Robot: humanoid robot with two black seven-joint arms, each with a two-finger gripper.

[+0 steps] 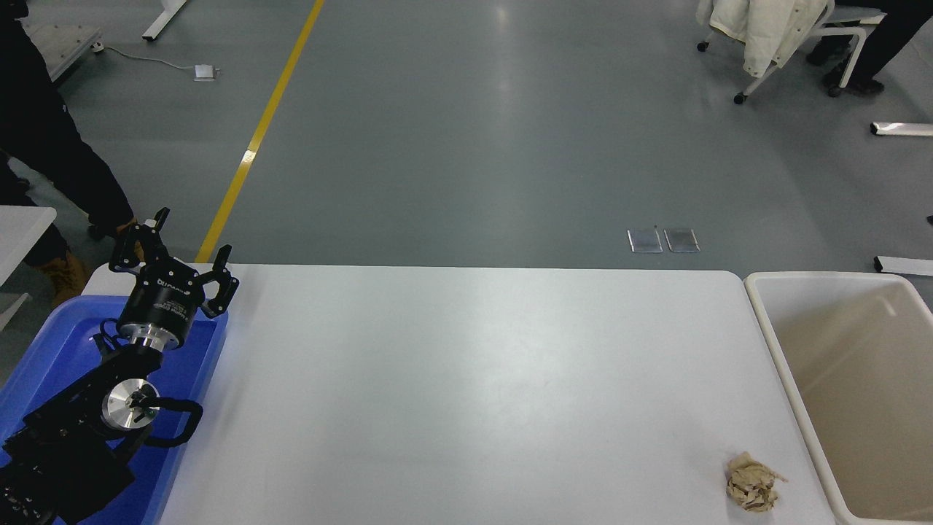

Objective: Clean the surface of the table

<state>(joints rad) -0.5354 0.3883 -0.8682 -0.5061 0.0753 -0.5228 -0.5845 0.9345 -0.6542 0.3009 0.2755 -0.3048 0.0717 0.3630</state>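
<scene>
The white table surface (474,379) fills the middle of the head view. A crumpled brown paper ball (751,482) lies on it near the front right corner, close to the cream bin. My left gripper (191,237) is parked at the lower left above the blue tray, its fingers spread open and empty. My right arm and gripper are out of view.
A cream-coloured rimmed bin (773,343) stands against the table's right edge. A blue plastic tray (44,357) sits at the table's left end under my left arm. A person in dark clothes (51,146) stands at the far left. A chair with a white coat (765,36) is far back right.
</scene>
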